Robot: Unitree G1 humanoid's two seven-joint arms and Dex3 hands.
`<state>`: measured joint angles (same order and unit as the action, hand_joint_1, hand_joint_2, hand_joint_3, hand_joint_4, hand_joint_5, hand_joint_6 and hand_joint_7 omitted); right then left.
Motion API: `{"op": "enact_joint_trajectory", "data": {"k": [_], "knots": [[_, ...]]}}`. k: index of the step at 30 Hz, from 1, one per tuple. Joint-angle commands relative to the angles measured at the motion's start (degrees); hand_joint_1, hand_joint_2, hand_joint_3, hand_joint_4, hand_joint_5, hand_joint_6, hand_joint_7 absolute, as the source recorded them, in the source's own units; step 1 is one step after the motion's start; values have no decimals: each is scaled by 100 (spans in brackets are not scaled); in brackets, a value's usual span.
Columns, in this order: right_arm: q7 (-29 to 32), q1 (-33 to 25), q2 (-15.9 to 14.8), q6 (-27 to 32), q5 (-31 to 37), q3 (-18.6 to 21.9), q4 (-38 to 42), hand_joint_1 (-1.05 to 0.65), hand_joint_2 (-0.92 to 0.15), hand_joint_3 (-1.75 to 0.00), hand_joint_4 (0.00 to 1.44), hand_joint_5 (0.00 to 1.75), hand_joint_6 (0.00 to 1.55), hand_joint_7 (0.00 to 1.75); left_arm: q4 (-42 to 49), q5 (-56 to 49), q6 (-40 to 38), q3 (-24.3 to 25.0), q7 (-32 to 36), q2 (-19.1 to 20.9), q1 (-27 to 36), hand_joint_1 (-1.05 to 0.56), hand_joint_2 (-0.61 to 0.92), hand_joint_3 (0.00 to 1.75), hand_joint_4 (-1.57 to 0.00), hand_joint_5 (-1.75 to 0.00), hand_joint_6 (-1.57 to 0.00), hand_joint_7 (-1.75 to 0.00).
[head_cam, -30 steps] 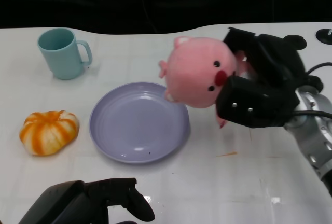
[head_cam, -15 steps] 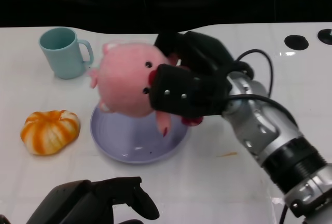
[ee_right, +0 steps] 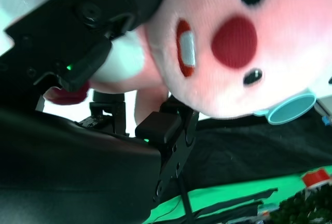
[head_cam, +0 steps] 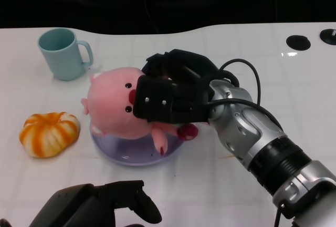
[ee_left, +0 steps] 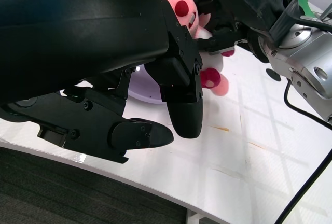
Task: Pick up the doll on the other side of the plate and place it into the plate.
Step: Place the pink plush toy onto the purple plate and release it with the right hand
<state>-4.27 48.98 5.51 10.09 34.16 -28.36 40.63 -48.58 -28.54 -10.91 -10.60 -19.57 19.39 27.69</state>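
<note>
The pink plush doll [head_cam: 111, 106] is held over the lilac plate [head_cam: 131, 157], covering most of it, and my right hand [head_cam: 170, 96] grips it from the right side. The right wrist view is filled by the doll's face [ee_right: 228, 42], with my black fingers [ee_right: 129, 1] wrapped against it. My left hand [head_cam: 100, 206] is held above the near table edge, away from the plate, holding nothing; its fingers [ee_left: 181, 115] are together in the left wrist view, where the doll [ee_left: 181, 6] and the plate's rim [ee_left: 142, 86] show beyond them.
A teal mug [head_cam: 62, 53] stands at the back left. An orange-and-white pumpkin [head_cam: 50, 133] sits left of the plate. Two round black holes [head_cam: 299, 41] mark the table's far right. A cable loops over my right forearm [head_cam: 262, 143].
My right hand has carried the doll leftward from beside the plate to over it, then lowered it a little toward the plate. The left hand has stayed put.
</note>
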Motion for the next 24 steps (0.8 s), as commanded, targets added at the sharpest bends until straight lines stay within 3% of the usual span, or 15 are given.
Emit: {"op": "enact_joint_trajectory", "data": {"k": [1, 4, 11, 17, 24], "knots": [[-294, 191, -154, 75, 128, -158, -167, -51, -92, -14, 26, 65, 55, 1, -301, -50, 318, -125, -35, 103, 94, -23, 90, 41, -61, -172, -69, -95], [-607, 178, -250, 196, 160, -213, -366, -59, -92, -21, 17, 52, 41, 0, -301, -59, 312, -122, -39, 109, 89, -22, 90, 41, -61, -172, -69, -95], [-1400, 147, -524, 503, 184, -246, -958, -68, -92, -29, 8, 47, 28, 0, -269, -73, 328, -110, -31, 125, 67, -23, 89, 42, -61, -172, -70, -94], [-2397, -38, -1017, 821, 106, -195, -1959, -74, -92, -24, 2, 47, 26, 0, -266, -54, 287, -112, -59, 128, 37, -22, 89, 42, -61, -172, -70, -94], [-2917, -606, -1578, 917, -301, 220, -3386, -72, -92, -21, 2, 50, 26, 0, -161, -36, 337, -95, -37, 147, -38, -22, 88, 43, -62, -172, -71, -93]]}}
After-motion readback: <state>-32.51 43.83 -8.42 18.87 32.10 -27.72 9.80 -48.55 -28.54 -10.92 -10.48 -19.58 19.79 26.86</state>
